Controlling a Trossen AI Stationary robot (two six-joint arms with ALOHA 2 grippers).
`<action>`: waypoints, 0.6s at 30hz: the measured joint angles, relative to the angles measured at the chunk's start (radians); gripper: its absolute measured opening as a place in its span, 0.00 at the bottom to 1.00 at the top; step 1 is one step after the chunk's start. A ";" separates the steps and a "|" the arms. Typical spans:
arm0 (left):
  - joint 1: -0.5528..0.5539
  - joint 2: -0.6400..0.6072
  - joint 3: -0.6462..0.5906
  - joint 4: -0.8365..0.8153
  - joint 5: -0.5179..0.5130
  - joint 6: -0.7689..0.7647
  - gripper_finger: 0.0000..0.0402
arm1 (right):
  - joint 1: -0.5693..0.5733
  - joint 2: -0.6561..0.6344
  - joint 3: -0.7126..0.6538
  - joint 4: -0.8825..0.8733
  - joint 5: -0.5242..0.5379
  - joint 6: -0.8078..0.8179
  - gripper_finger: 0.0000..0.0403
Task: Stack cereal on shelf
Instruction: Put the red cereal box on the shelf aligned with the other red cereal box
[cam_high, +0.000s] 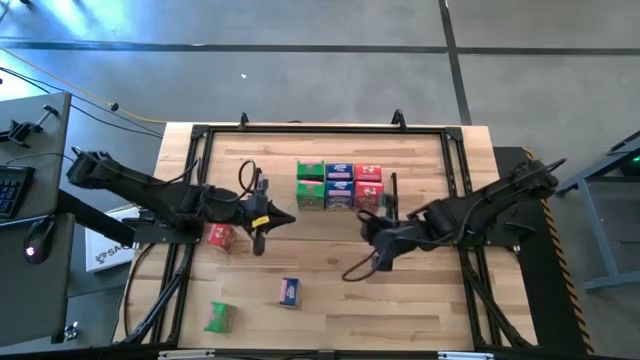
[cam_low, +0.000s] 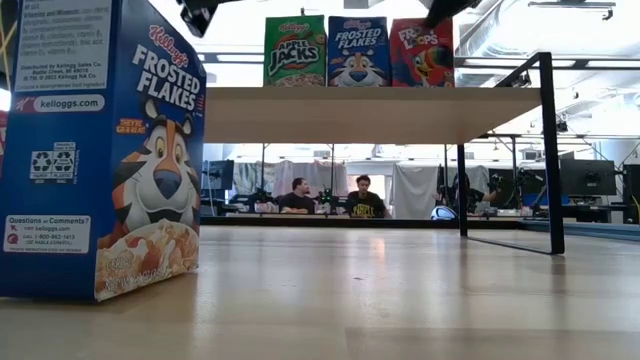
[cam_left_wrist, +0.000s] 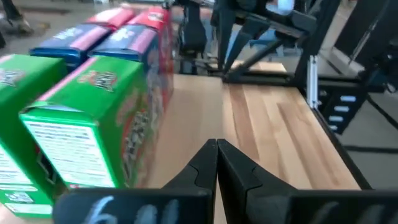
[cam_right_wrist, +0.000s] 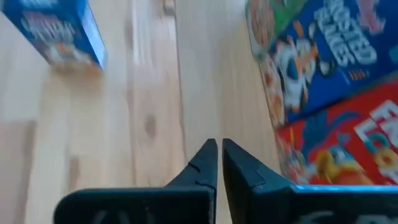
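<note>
Boxes nearest my side of the table came first. I saw a green box (cam_high: 219, 317) lying at the front left and a blue box (cam_high: 290, 291) standing a little further in, near the middle; the low view showed that blue box (cam_low: 100, 150) upright on the wood. A red box (cam_high: 221, 237) lay further back on the left, just beside the left arm.

Left gripper (cam_high: 283, 220) hovered past that red box, pointing toward the stocked cereal. I read its fingers (cam_left_wrist: 205, 165) as pressed together and empty in the left wrist view, with green packs (cam_left_wrist: 93, 124) close beside them.

Right gripper (cam_high: 366, 229) sat at about the same depth on the right side, just in front of the shelved red pack. Its fingers (cam_right_wrist: 205, 163) met tip to tip with nothing between them, above bare wood beside blue and red printed fronts (cam_right_wrist: 323, 93).

Shelf (cam_low: 380, 112) stood beyond the right gripper, its light board on a thin black frame. I counted six boxes (cam_high: 340, 185) on it from above, in two rows ordered green, blue, red. The low view showed three of them (cam_low: 358, 50) upright in that order.

Beyond the table I saw two seated people (cam_low: 330, 198) in the room.
</note>
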 joint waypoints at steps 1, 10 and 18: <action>-0.009 0.000 0.018 -0.040 -0.010 -0.011 0.01 | 0.009 -0.021 -0.041 0.065 0.007 -0.011 0.00; -0.142 0.000 0.216 -0.588 -0.168 -0.333 0.01 | 0.078 -0.172 -0.289 0.469 0.059 -0.111 0.00; -0.315 0.000 0.302 -1.036 -0.201 -0.853 0.01 | 0.086 -0.189 -0.359 0.516 0.058 -0.122 0.00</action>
